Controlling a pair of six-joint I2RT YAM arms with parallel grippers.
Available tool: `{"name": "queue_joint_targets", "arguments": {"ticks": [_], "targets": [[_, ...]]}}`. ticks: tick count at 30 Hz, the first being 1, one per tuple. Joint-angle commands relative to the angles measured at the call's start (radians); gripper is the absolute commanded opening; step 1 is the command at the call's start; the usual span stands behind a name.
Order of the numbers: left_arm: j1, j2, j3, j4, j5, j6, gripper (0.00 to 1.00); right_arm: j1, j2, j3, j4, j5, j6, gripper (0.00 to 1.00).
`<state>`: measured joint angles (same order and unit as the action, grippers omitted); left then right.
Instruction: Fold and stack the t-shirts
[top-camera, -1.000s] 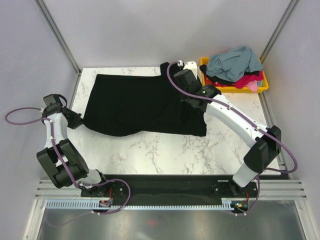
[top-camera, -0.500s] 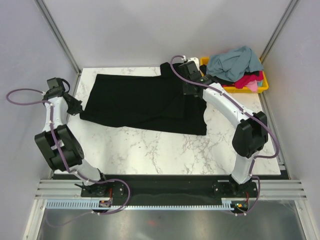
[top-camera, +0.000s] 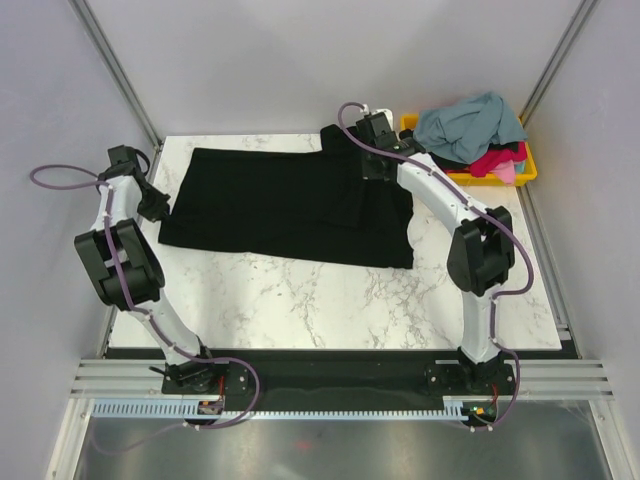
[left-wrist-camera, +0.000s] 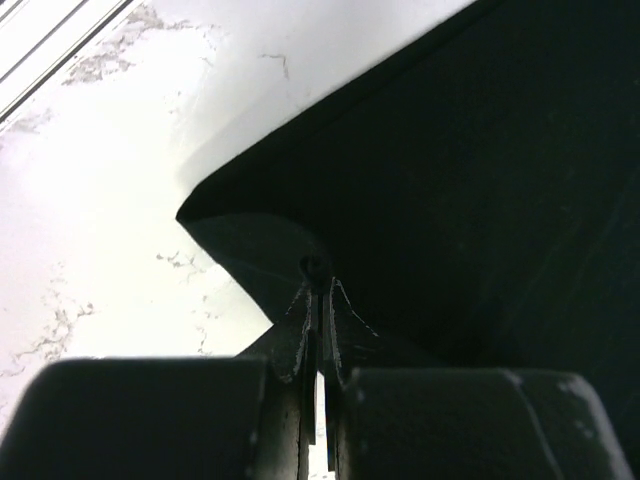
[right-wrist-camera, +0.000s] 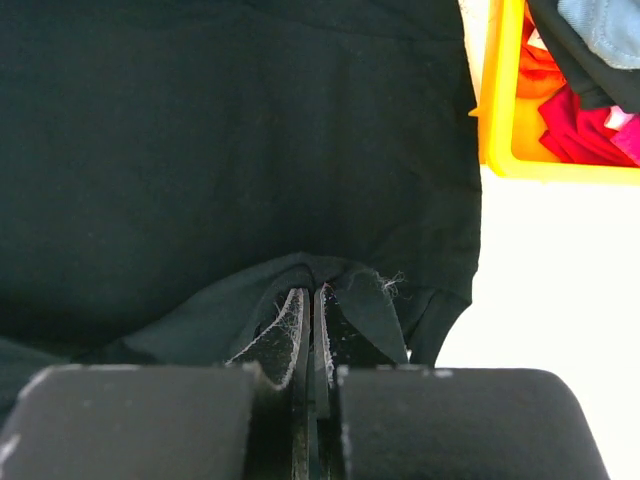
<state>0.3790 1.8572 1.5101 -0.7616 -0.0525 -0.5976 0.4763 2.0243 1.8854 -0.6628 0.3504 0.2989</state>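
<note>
A large black t-shirt (top-camera: 270, 205) lies spread across the back half of the marble table (top-camera: 330, 300). My left gripper (top-camera: 157, 207) is shut on the shirt's left edge; in the left wrist view its tips (left-wrist-camera: 320, 275) pinch a corner of the black cloth (left-wrist-camera: 450, 180) just above the marble. My right gripper (top-camera: 372, 170) is shut on a bunched fold near the shirt's back right part; its tips (right-wrist-camera: 318, 290) hold that black cloth (right-wrist-camera: 250, 130). A grey-blue t-shirt (top-camera: 465, 125), a magenta-red one (top-camera: 500, 160) and a pink one (top-camera: 507, 176) are piled in the bin.
The yellow plastic bin (top-camera: 530, 165) stands at the back right corner, close beside the right gripper, its wall (right-wrist-camera: 500, 100) near the shirt's right edge. Grey walls and metal frame posts close in the table on three sides.
Both grippers moved toward the back of the table, still holding the black shirt. The shirt's near-left edge has been drawn back, and the cloth now lies flatter and narrower front to back.
</note>
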Motion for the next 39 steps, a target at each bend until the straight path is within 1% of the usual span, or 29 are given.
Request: {"name": "queue_joint_targets", "arguments": {"ticks": [1,5,9,11,12,13,14,15,16,17,19,20,23,26,27,29,30,31,33,34,36,39], "targets": [[-0.003,0.034,0.048,-0.012,-0.035,-0.010,0.02,-0.027,0.031,0.067,0.005,-0.010,-0.012,0.00],[-0.006,0.071,0.084,-0.012,-0.055,-0.024,0.02,-0.048,0.068,0.103,-0.009,-0.004,0.000,0.00],[-0.023,0.163,0.143,-0.018,-0.050,-0.021,0.02,-0.059,0.137,0.161,-0.018,-0.013,0.003,0.00],[-0.026,0.191,0.171,-0.025,-0.046,-0.024,0.04,-0.064,0.166,0.184,-0.021,-0.019,0.005,0.00],[-0.026,0.206,0.179,-0.024,-0.037,-0.024,0.08,-0.065,0.180,0.195,-0.023,-0.018,0.009,0.01],[-0.028,0.230,0.197,-0.025,-0.029,-0.022,0.31,-0.073,0.212,0.211,-0.026,-0.013,0.016,0.02],[-0.028,0.241,0.206,-0.031,-0.020,-0.018,0.46,-0.079,0.229,0.221,-0.026,-0.014,0.023,0.14],[-0.026,0.246,0.213,-0.036,-0.012,-0.019,0.67,-0.082,0.269,0.240,-0.026,-0.021,0.037,0.29],[-0.026,0.238,0.213,-0.036,-0.012,-0.019,0.74,-0.093,0.290,0.254,-0.026,-0.028,0.042,0.64],[-0.025,0.229,0.210,-0.036,-0.015,-0.019,0.80,-0.099,0.313,0.271,-0.021,-0.053,0.043,0.72],[-0.026,0.202,0.199,-0.036,-0.036,-0.019,0.92,-0.120,0.384,0.348,-0.032,-0.068,0.043,0.84],[-0.026,0.176,0.199,-0.036,-0.043,-0.011,0.93,-0.129,0.399,0.371,-0.035,-0.070,0.049,0.86],[-0.026,0.108,0.187,-0.036,-0.072,0.015,0.96,-0.168,0.416,0.446,-0.050,-0.100,0.057,0.88],[-0.031,0.053,0.161,-0.048,-0.095,0.033,0.97,-0.189,0.355,0.463,-0.052,-0.116,0.052,0.89],[-0.038,0.013,0.151,-0.051,-0.086,0.035,0.97,-0.189,0.306,0.439,-0.047,-0.120,0.052,0.89],[-0.070,-0.030,0.111,-0.053,-0.083,0.056,0.97,-0.182,0.239,0.361,-0.025,-0.172,0.066,0.87],[-0.081,-0.071,0.095,-0.053,-0.093,0.059,0.97,-0.177,0.158,0.237,0.032,-0.195,0.074,0.87],[-0.091,-0.091,0.052,-0.051,-0.087,0.064,0.97,-0.163,0.118,0.166,0.066,-0.247,0.083,0.87],[-0.115,-0.128,0.012,-0.051,-0.076,0.085,0.96,-0.148,0.036,0.049,0.116,-0.300,0.107,0.86],[-0.123,-0.157,-0.028,-0.051,-0.072,0.090,0.95,-0.128,0.022,-0.035,0.141,-0.335,0.115,0.83],[-0.147,-0.187,-0.063,-0.050,-0.049,0.105,0.95,-0.105,0.007,-0.107,0.144,-0.347,0.121,0.80],[-0.172,-0.228,-0.126,-0.041,-0.052,0.125,0.94,-0.055,0.010,-0.167,0.143,-0.349,0.127,0.78]]}}
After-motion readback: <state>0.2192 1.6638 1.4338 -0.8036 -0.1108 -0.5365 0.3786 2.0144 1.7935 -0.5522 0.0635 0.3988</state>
